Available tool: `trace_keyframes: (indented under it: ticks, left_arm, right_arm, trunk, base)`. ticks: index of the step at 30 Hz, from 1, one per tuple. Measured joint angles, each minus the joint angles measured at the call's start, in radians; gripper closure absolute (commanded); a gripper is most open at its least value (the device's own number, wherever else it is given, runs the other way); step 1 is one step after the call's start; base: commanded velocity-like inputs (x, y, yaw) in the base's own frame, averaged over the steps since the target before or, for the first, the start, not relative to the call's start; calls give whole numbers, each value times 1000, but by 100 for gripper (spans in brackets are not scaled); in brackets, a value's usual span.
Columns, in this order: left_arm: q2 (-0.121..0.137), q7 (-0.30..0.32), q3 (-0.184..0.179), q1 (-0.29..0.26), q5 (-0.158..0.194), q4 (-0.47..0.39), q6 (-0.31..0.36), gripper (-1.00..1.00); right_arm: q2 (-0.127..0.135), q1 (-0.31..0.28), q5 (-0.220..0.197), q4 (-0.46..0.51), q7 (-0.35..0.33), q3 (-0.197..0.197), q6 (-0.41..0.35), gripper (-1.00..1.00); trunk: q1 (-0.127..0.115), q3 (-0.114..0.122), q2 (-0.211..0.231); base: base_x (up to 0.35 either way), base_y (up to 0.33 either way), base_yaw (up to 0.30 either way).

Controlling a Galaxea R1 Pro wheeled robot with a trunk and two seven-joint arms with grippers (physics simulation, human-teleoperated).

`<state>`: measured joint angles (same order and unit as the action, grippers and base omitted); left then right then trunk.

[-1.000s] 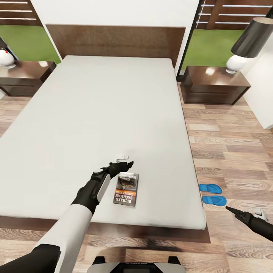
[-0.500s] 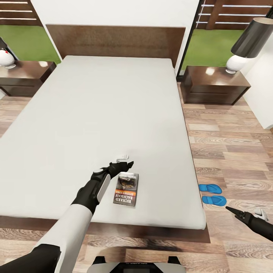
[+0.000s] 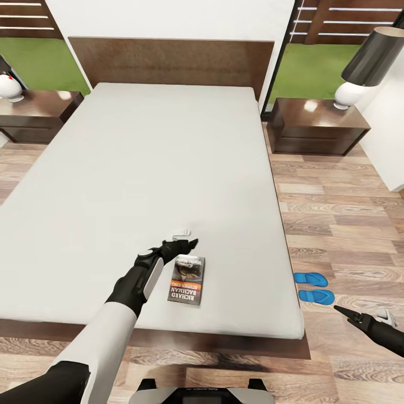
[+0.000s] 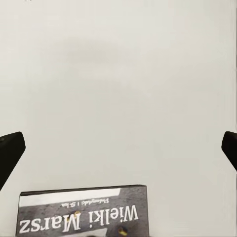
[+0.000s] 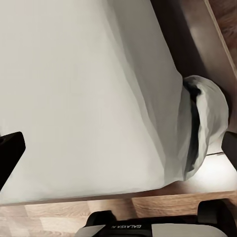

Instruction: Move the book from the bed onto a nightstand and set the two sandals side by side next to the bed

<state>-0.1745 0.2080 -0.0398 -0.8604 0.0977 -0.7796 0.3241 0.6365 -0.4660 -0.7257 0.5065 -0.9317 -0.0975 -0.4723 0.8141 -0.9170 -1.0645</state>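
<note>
The book (image 3: 186,280) lies flat on the light grey mattress of the bed (image 3: 140,168), near its foot end, and its top edge with white lettering (image 4: 84,213) appears in the left wrist view. My left gripper (image 3: 185,237) hovers just beyond the book's far end, open and holding nothing, its fingertips (image 4: 10,150) spread wide. Two blue sandals (image 3: 310,278) (image 3: 317,296) lie side by side on the floor by the bed's right side. My right gripper (image 3: 343,312) hangs high above the bed's near right corner, open and empty.
A dark nightstand (image 3: 320,132) with a black-shaded lamp (image 3: 367,62) stands right of the headboard, and another nightstand (image 3: 33,112) on the left holds a white lamp base (image 3: 8,87). Wood-plank floor (image 3: 348,224) runs along the bed's right side. A white wall (image 3: 390,140) closes the far right.
</note>
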Motion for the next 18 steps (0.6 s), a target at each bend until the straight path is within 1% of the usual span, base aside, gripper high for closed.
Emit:
trace_keyframes:
  ticks: [2,4,8,10,12,18]
  left_arm:
    - [0,13,-1,0,1,0,1,-100]
    - [0,39,-1,0,2,0,2,-100]
    - [0,140,-2,0,2,1,3,-100]
    - [0,163,-2,0,3,1,3,-100]
    - [0,179,-2,0,4,4,2,-100]
    - [0,183,-2,0,3,10,1,-100]
  right_arm:
    - [0,0,0,0,0,0,0,-100]
    - [1,0,0,0,0,0,0,-100]
    - [0,0,0,0,-1,0,0,-100]
    - [0,0,0,0,-1,0,0,-100]
    - [1,0,0,0,-1,0,0,-100]
    - [0,0,0,0,-1,0,0,-100]
  trunk:
    - [0,0,0]
    - [0,0,0]
    - [0,0,0]
    - [0,0,0]
    - [0,0,0]
    - [0,0,0]
  base:
    - [0,0,0]
    - [0,0,0]
    - [0,0,0]
    - [0,0,0]
    - [0,0,0]
    - [0,0,0]
